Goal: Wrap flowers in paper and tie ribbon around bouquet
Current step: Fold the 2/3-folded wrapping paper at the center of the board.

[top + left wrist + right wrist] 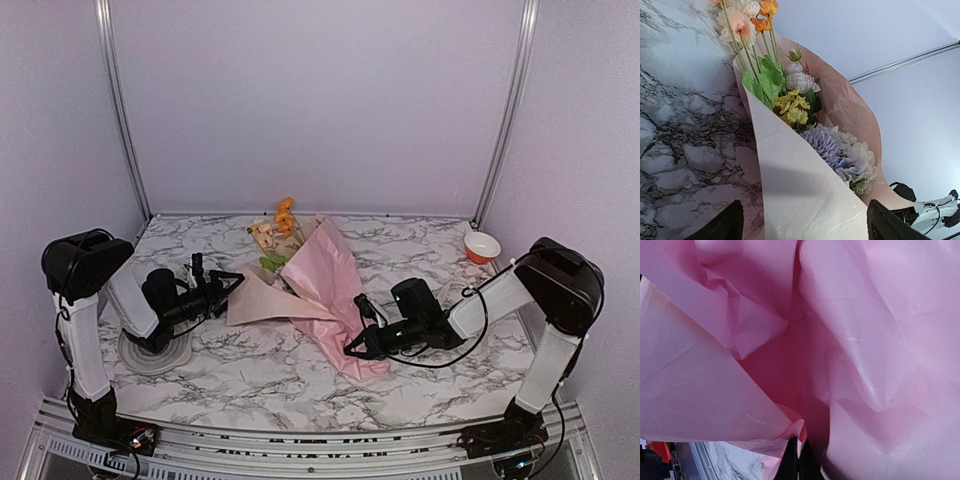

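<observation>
Paper [325,280] is the largest item to manage: the pale pink sheet lies at the centre of the top view on the marble table [250,375], folded loosely into an open cone, with one flap spread toward the left and a crumpled tail running to the lower centre. Treat it as very light, thin and crinkly. It will hold a crease but has no stiffness, so it is likely to tear or slip if you pull hard on a single layer. Take hold at an edge or a doubled fold, never across the middle. Flowers [283,222] lie inside the cone, their orange and whitish heads sticking out at the upper centre of the top view; the lower stems are hidden under the sheet. Expect them to be light and springy, and to slide within the wrap unless the paper is pressed round the stems. Left gripper [232,282] sits at centre left, its fingers [732,222] spread wide on either side of the left flap and holding nothing. Right gripper [352,348], just right of the lower centre, has its fingers [796,467] pressed together on the paper's lower edge. Ribbon is not visible in any view, so you cannot plan its pickup from here.
</observation>
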Available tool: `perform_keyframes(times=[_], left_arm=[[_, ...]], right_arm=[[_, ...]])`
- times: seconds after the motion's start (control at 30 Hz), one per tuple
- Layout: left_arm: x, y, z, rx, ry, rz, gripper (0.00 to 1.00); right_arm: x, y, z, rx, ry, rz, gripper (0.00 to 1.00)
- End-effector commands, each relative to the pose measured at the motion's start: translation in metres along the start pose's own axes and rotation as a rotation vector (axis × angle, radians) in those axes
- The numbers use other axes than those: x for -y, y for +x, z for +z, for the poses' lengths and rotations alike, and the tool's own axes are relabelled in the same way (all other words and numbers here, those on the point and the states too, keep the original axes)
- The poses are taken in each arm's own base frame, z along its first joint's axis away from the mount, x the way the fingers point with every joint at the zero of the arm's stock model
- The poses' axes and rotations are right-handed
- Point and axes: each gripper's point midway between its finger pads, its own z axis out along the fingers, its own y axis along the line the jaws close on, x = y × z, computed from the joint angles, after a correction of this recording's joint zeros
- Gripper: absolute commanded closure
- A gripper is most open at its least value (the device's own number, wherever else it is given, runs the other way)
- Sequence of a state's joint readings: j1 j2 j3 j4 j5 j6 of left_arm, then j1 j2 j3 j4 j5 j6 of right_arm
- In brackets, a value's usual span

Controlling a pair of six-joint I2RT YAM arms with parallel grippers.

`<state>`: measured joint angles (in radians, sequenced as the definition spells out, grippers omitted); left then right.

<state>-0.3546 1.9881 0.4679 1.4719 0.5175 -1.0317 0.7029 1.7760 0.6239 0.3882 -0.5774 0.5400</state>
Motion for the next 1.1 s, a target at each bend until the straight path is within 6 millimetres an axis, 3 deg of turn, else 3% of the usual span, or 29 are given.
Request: perform_keyframes(times=[0.0,0.17,0.33,0.43,0.47,0.5,0.67,0.9,1.0,1.07], left_arm=[[0.01,0.002,-0.006,0.016,0.108,-0.054,0.16],[0.006,0.018,-0.007,-0.019,0.104,-0.087,0.25],[0.022,0.029,-0.011,-0.051,0.129,-0.075,0.52],[0.031,0.042,-0.009,-0.09,0.151,-0.079,0.79],[0.033,0.043,-0.008,-0.094,0.155,-0.084,0.95],[0.036,0.042,-0.009,-0.091,0.159,-0.092,1.0],[0.065,0.023,-0.001,-0.077,0.2,-0.064,1.0],[0.121,-0.004,0.039,-0.108,0.151,0.131,1.0],[0.138,-0.011,0.056,-0.129,0.129,0.175,1.0],[0.138,-0.015,0.068,-0.138,0.104,0.173,1.0]], right_arm=[[0.005,-0.001,0.001,-0.008,0.046,-0.009,1.0],[0.004,-0.002,0.003,-0.019,0.056,-0.016,1.0],[0.003,-0.003,0.005,-0.019,0.061,-0.021,1.0],[0.003,-0.003,0.005,-0.018,0.061,-0.019,1.0],[0.003,-0.003,0.005,-0.016,0.061,-0.019,1.0],[0.003,-0.002,0.004,-0.017,0.063,-0.02,1.0],[0.009,0.006,0.004,-0.033,0.076,-0.009,1.0],[0.012,0.012,0.004,-0.028,0.066,0.008,1.0],[0.014,0.016,0.007,-0.033,0.056,0.02,1.0],[0.014,0.017,0.008,-0.036,0.05,0.025,1.0]])
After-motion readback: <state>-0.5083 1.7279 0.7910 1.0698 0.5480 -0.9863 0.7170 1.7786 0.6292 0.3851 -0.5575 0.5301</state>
